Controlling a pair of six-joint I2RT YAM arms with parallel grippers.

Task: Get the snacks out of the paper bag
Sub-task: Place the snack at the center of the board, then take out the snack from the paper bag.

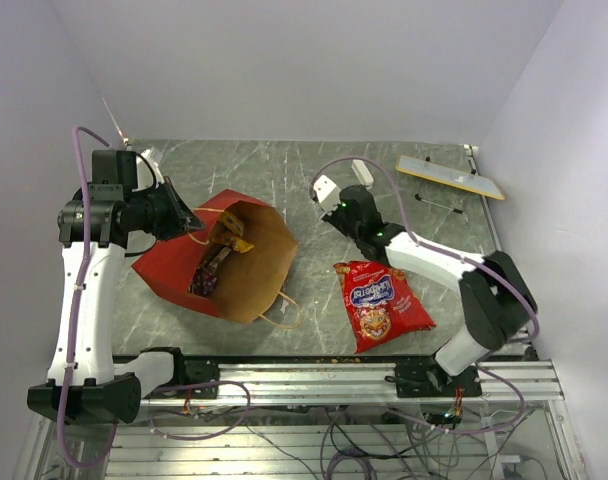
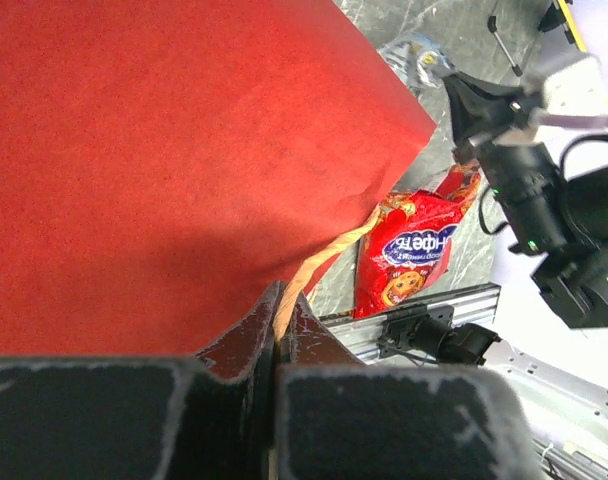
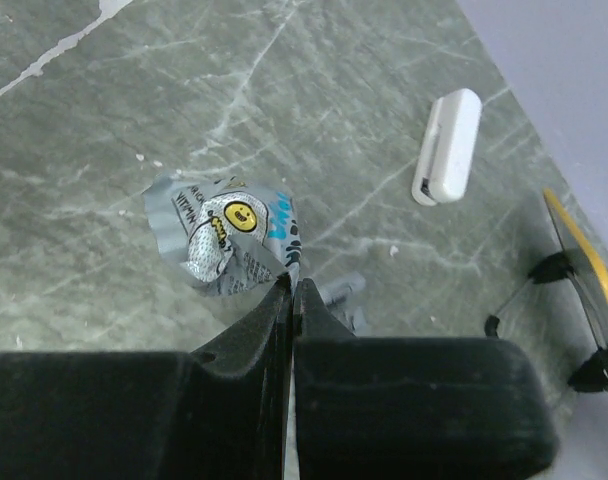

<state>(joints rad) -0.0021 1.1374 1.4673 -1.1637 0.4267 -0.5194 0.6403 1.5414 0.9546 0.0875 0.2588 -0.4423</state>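
The paper bag [image 1: 254, 285] was held by its handle [image 2: 324, 255] in the left pincer [image 2: 280, 320], clamped together on it, apparently to present the mouth open. The right pincer [image 3: 292, 290] was clamped on a silver candy [image 3: 224, 235], at eleven o'clock from the chip bag [image 1: 379, 305], which lay on the surface [image 1: 284, 170]. More bars [image 1: 209, 272] were seen inside the bag.

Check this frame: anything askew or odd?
The paper bag lies tipped on its side, mouth gaping, left claw pinching its handle; candy bars inside. The silver snack in the right claw looks crumpled. Nothing visibly spilled or torn.
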